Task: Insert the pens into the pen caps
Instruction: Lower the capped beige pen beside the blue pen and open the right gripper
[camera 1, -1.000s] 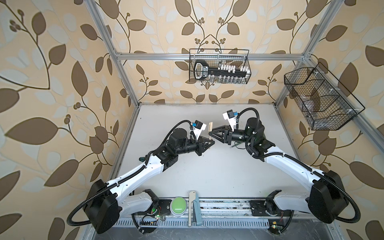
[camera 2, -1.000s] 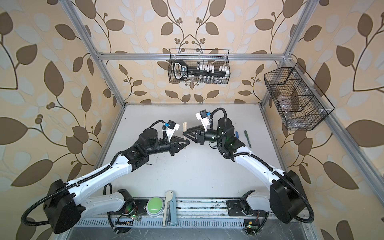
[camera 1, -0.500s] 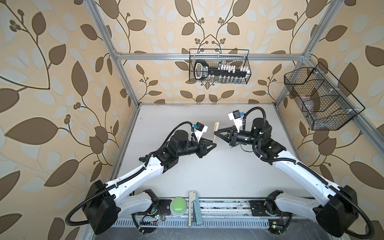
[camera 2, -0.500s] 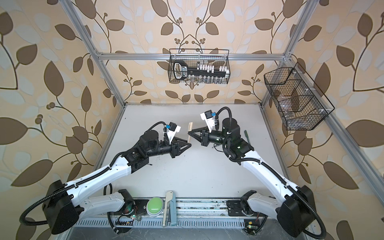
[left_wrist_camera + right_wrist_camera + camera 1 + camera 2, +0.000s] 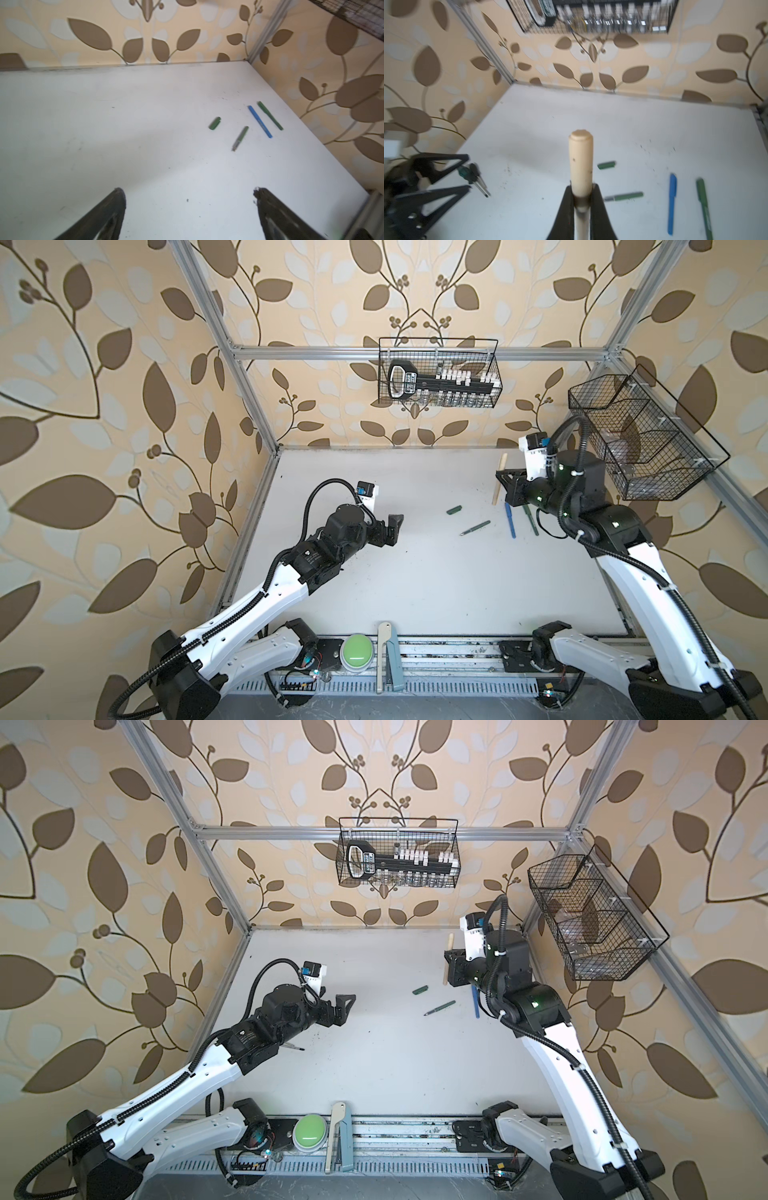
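A tan pen point(image 5: 581, 162), blue pen point(image 5: 260, 121), 2 green pens point(image 5: 270, 115) point(image 5: 240, 137), green cap point(image 5: 214, 123); white table point(image 5: 415, 572); beige walls point(image 5: 332, 281) with brown leaf pattern.

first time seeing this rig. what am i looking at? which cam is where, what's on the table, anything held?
Two robot arms stand at the front edge of a white table inside a wallpapered booth. The two wide pictures come from one overhead stereo camera, so they look nearly alike. The other two come from a camera on each arm's wrist, looking out past its fingers. The left end effector is open and empty. The right end effector is shut on a tan pen, held off the table. Lying on the table: a green cap, an uncapped green pen, a blue pen and a second green pen, none touching. A thin black rod pokes out from under the left arm.
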`<state>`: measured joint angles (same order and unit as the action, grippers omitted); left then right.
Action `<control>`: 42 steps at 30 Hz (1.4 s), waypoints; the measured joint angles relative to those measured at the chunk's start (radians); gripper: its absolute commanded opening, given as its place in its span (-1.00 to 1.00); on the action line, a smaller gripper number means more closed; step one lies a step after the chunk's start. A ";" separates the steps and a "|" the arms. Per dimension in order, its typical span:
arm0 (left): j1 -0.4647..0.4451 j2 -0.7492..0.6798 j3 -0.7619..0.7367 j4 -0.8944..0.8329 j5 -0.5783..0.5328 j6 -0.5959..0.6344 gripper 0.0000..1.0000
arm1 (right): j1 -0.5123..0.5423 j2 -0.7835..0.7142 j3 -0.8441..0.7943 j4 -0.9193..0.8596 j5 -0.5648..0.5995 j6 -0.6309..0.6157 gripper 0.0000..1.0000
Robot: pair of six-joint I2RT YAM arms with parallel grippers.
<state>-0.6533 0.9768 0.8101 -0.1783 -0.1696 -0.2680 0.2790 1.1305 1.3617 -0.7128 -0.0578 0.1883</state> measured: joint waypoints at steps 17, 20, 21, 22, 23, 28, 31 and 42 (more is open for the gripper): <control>0.034 0.035 -0.146 0.061 -0.201 0.058 0.98 | -0.146 0.529 -0.045 -0.053 0.073 -0.063 -1.00; 0.034 0.068 -0.146 0.079 -0.206 0.060 0.98 | -0.169 0.632 -0.043 -0.053 0.075 -0.074 -1.00; 0.034 0.083 -0.146 0.080 -0.206 0.060 0.98 | -0.179 0.665 -0.039 -0.053 0.077 -0.078 -1.00; 0.034 0.096 -0.145 0.079 -0.206 0.060 0.98 | -0.189 0.698 -0.035 -0.054 0.078 -0.081 -1.00; 0.034 0.108 -0.145 0.078 -0.205 0.060 0.98 | -0.196 0.720 -0.030 -0.053 0.080 -0.082 -1.00; 0.034 0.132 -0.145 0.080 -0.202 0.061 0.98 | -0.224 0.825 0.032 -0.057 0.077 -0.090 -1.00; 0.034 0.132 -0.145 0.087 -0.207 0.061 0.98 | -0.224 0.863 0.088 -0.056 0.078 -0.097 -1.00; 0.040 0.087 -0.162 0.107 -0.237 0.061 0.98 | -0.224 0.925 0.133 -0.068 0.111 -0.112 -0.88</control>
<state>-0.6136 1.0637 0.6483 -0.0711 -0.4061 -0.2070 0.0555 2.0552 1.4944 -0.7811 0.0532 0.0765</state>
